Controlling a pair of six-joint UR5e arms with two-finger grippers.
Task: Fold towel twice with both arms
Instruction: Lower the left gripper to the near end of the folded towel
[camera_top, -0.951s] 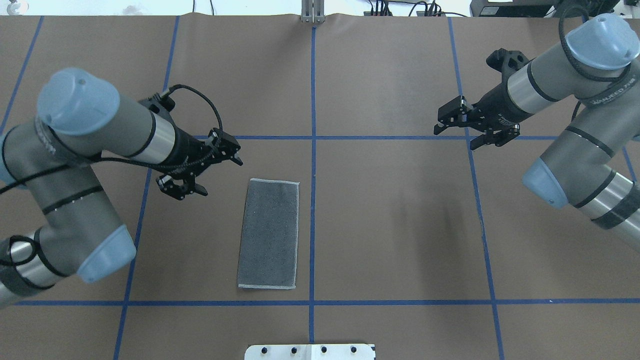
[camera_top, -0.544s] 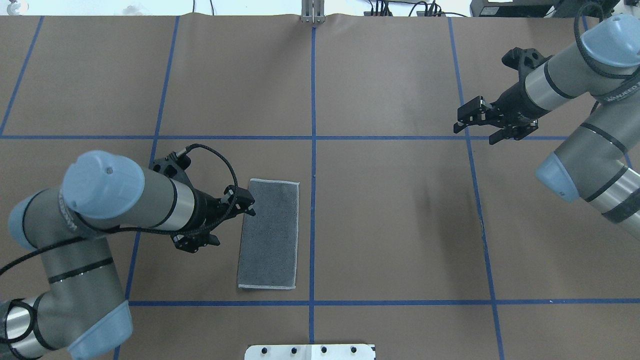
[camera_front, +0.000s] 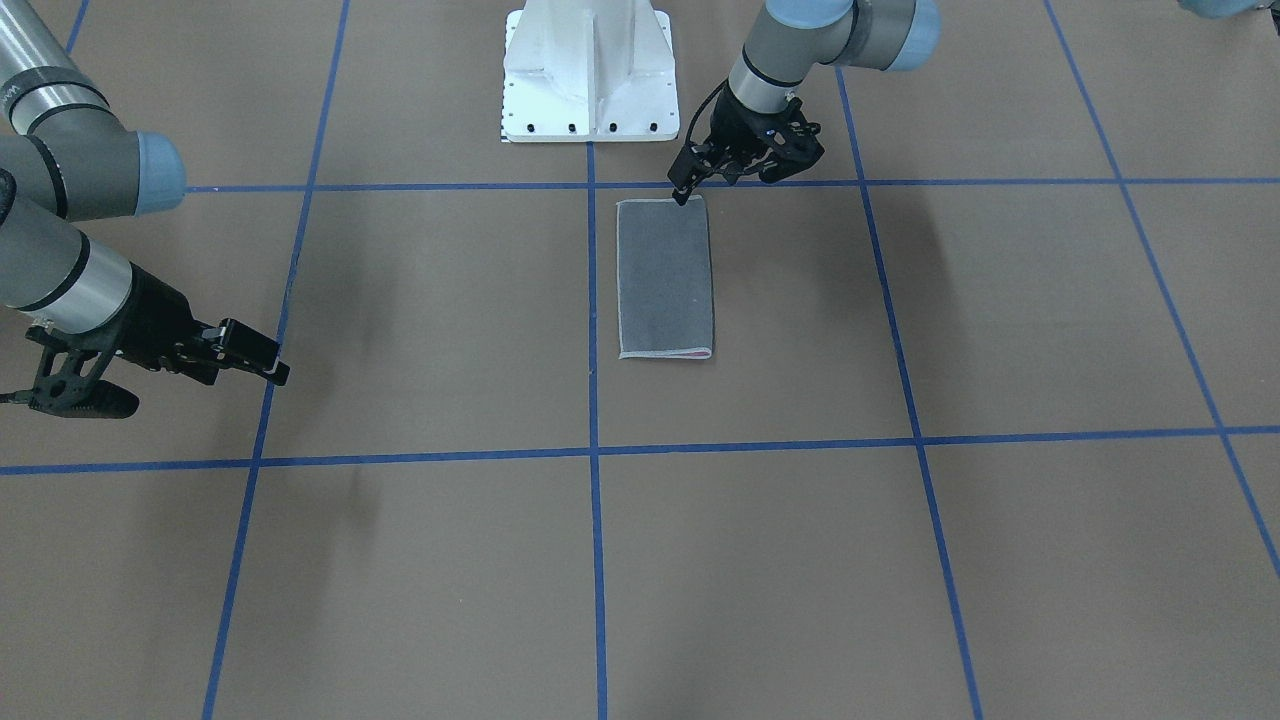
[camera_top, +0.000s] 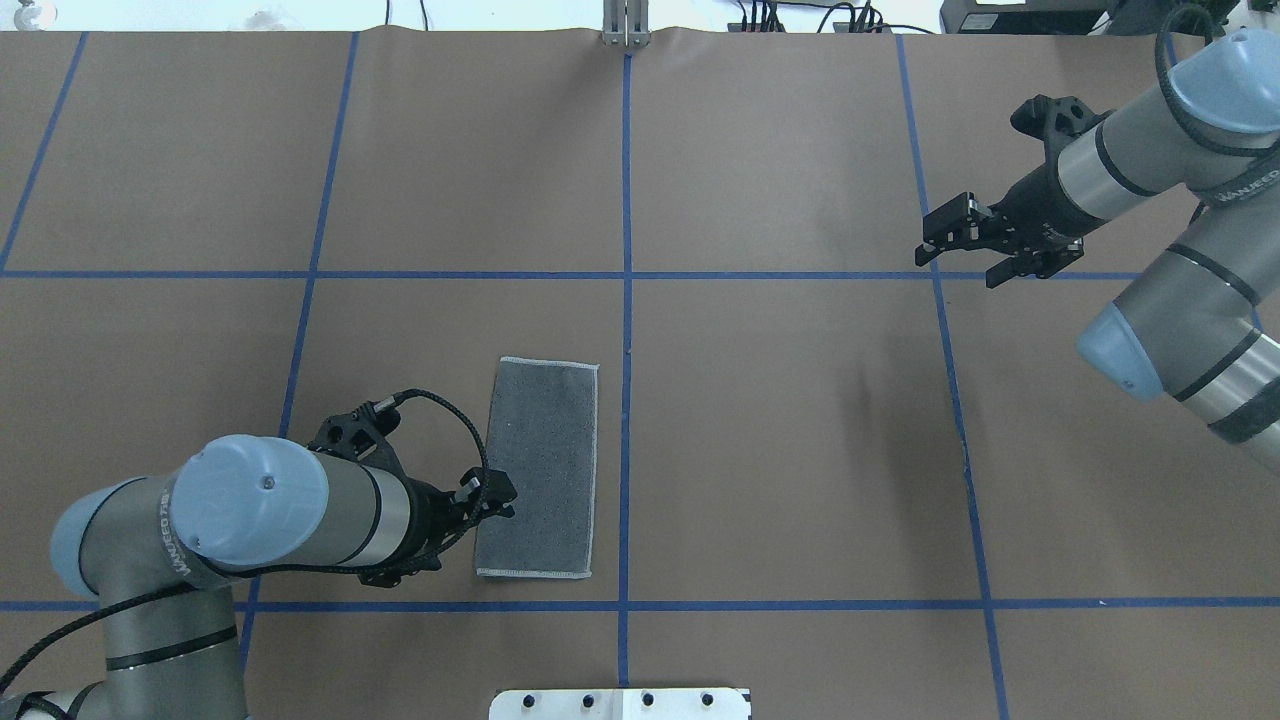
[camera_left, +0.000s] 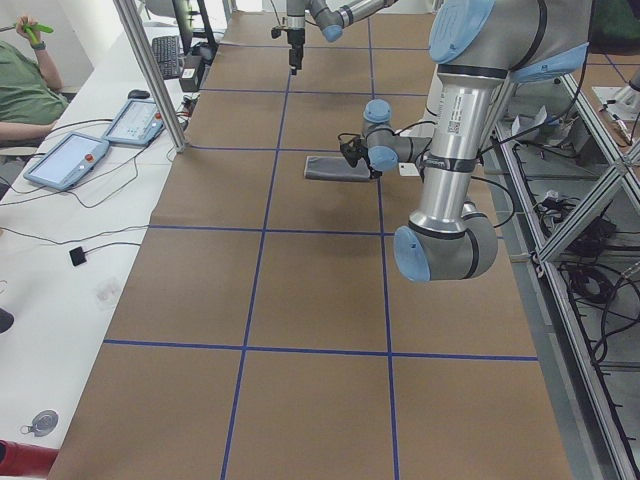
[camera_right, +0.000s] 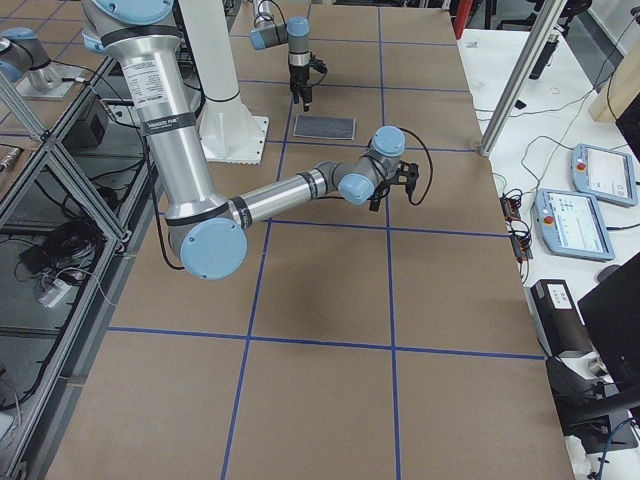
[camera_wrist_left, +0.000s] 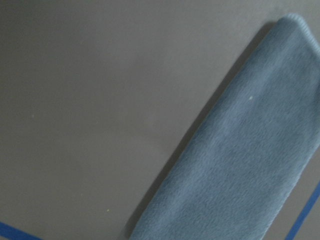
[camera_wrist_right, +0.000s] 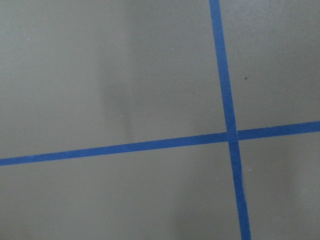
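The towel (camera_top: 540, 468) lies flat, folded into a narrow strip with its dark grey face up. A thin pink line shows at one short end in the front-facing view (camera_front: 664, 277). My left gripper (camera_top: 462, 532) is open and empty, low beside the towel's near left corner, with one fingertip (camera_top: 503, 491) over the towel's edge. In the front-facing view it (camera_front: 738, 168) stands at the strip's end nearest the robot. The left wrist view shows the towel (camera_wrist_left: 240, 160) beside bare table and blue tape. My right gripper (camera_top: 962, 262) is open and empty, far to the right, above bare table.
The white bolted pedestal (camera_front: 588, 70) stands just behind the towel's near end. Blue tape lines (camera_top: 626, 300) grid the brown table. An operator's bench with tablets (camera_left: 70, 158) and a metal post (camera_left: 150, 70) lies along the far side.
My left arm has moved along the towel's left edge from its far corner towards the near corner. My right arm has drawn back to the right.
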